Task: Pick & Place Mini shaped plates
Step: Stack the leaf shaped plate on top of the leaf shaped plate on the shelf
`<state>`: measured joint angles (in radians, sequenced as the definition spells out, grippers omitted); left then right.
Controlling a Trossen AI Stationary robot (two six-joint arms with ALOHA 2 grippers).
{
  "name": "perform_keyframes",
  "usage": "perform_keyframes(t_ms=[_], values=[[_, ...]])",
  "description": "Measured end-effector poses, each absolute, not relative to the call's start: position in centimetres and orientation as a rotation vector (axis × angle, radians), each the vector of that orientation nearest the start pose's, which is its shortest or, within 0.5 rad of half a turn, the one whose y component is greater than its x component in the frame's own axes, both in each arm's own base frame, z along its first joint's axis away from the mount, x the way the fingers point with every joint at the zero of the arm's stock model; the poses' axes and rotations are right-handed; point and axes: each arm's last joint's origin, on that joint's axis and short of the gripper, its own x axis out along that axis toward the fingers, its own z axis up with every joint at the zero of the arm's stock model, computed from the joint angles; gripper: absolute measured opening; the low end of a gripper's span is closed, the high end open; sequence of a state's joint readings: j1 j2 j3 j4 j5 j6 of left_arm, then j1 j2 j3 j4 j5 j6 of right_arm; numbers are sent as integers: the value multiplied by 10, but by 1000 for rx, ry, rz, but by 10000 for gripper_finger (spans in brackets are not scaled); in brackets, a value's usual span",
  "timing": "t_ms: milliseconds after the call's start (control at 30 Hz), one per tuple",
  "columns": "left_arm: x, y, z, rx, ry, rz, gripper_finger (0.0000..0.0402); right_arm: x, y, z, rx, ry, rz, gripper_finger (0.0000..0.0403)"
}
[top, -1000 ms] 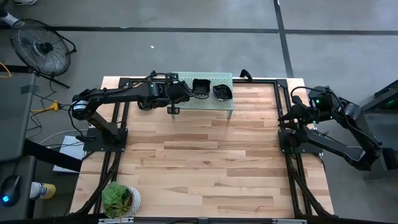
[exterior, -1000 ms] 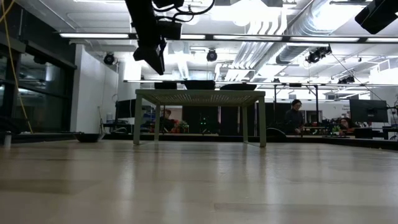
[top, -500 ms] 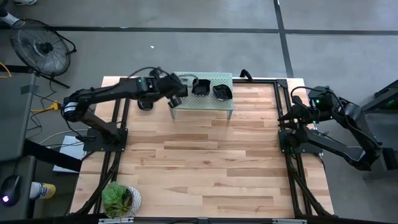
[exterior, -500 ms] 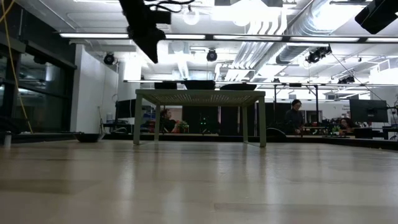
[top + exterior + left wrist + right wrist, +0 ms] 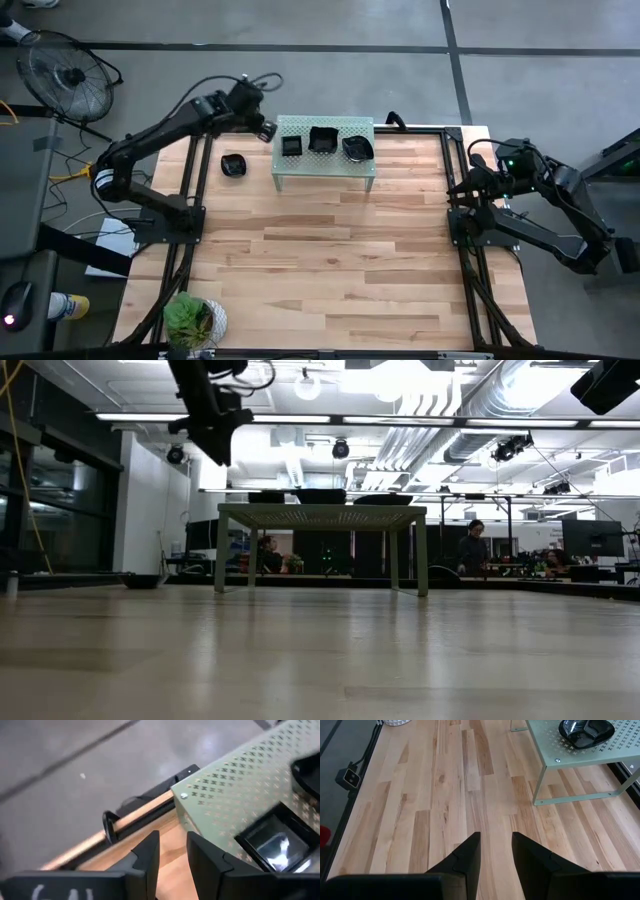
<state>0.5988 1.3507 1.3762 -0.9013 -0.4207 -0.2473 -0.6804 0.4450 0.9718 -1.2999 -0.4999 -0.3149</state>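
A pale green perforated shelf (image 5: pixel 325 158) stands on its legs at the table's far edge. Three black mini plates rest on its top: a square one (image 5: pixel 291 146) at the left end, a second (image 5: pixel 322 139) in the middle, a third (image 5: pixel 357 148) at the right. Another black plate (image 5: pixel 233 165) lies on the wood left of the shelf. My left gripper (image 5: pixel 267 129) hangs in the air off the shelf's far left corner, open, with nothing between its fingers (image 5: pixel 172 855). My right gripper (image 5: pixel 496 855) waits open above the table's right edge (image 5: pixel 460 186).
A potted green plant (image 5: pixel 193 320) sits at the table's near left corner. Black frame rails (image 5: pixel 190 200) run along the left and right sides. The wood between the shelf and the near edge (image 5: pixel 330 270) is bare. People sit in the room beyond the table (image 5: pixel 473 545).
My left gripper has drawn back from over the shelf's left end toward the table's far left corner, rising and rolling about its own axis. The square plate it covered now shows on the shelf.
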Motion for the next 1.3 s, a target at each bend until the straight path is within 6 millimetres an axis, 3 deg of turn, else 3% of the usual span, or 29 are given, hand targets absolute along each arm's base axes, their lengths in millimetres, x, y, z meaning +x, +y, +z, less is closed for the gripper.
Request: perform_keyframes(t_ms=[300, 533, 1100, 1300], values=[[167, 213, 350, -711, 659, 1105, 177, 32, -8, 327, 127, 657, -68, 106], [135, 241, 340, -986, 592, 1066, 192, 32, -8, 327, 127, 657, -68, 106], [144, 283, 283, -1169, 754, 1019, 192, 32, -8, 327, 127, 657, -68, 106], [146, 285, 265, -1200, 884, 967, 192, 32, -8, 327, 127, 657, -68, 106]])
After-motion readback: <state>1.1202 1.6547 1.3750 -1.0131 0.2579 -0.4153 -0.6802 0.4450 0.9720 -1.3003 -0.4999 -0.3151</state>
